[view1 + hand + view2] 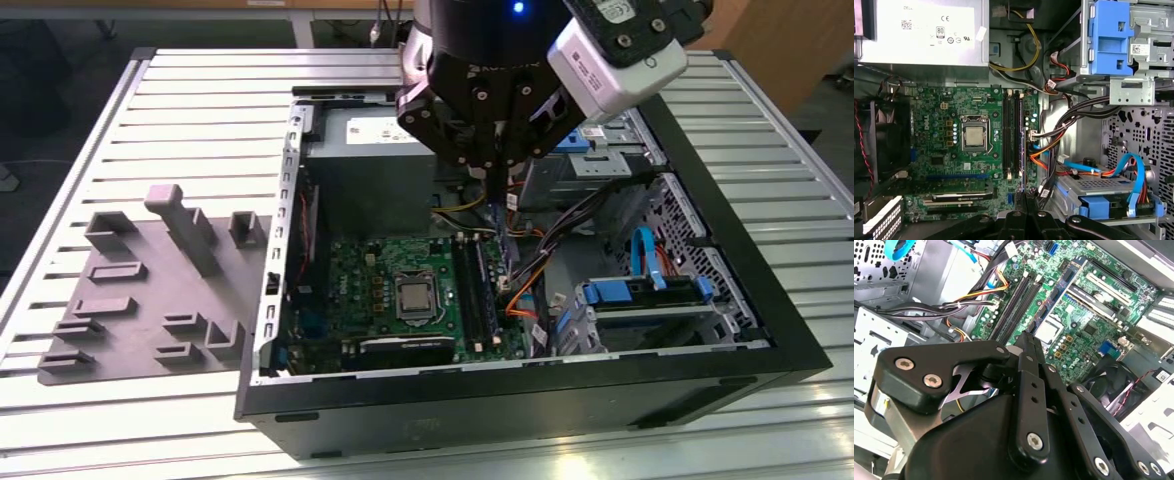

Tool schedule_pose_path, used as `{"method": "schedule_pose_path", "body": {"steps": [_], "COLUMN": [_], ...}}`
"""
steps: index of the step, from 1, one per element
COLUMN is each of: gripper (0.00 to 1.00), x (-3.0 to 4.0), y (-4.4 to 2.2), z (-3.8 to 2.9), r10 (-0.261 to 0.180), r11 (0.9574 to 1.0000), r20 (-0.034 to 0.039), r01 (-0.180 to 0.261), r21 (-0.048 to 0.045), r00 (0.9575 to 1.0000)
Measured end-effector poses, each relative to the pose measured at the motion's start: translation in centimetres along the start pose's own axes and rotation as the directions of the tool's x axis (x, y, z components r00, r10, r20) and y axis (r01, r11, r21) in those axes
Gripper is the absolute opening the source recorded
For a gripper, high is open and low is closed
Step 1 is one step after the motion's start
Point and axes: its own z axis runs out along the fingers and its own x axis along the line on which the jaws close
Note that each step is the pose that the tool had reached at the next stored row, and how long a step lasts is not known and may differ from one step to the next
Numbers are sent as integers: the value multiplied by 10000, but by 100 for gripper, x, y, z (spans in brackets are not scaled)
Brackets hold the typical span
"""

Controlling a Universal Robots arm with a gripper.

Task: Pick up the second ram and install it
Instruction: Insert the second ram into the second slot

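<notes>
The gripper (497,185) hangs inside the open computer case (534,400), straight above the motherboard (360,270). Its jaws are drawn together on the ram stick (498,212). From outside, the stick shows only as a thin dark sliver with a bluish tint, hanging under the fingertips over the motherboard's edge nearest the drive bays. In the first wrist view the ram stick (1021,140) is seen edge-on as a long, narrow, blue-tinged line. It runs parallel to the motherboard's dark memory slots (1005,135) and lies just beside them, on the side away from the processor (974,136). One end of it meets the gripper (1026,200). At this angle its flat faces, chips and contact edge cannot be made out, nor whether it sits in a slot or just above the motherboard. A bundle of black and orange cables (1064,125) runs close along that same edge of the motherboard. Outside the case, well apart from the motherboard, a grey moulded tray (134,300) with raised blocks lies on the slatted bench (200,90).
</notes>
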Motion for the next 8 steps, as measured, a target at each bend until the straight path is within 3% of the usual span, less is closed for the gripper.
{"method": "schedule_pose_path", "body": {"steps": [8], "gripper": [11], "x": [5], "y": [2], "z": [39], "r10": [-21], "r11": [10000], "r20": [2], "r01": [21], "r21": [-3], "r00": [10000]}}
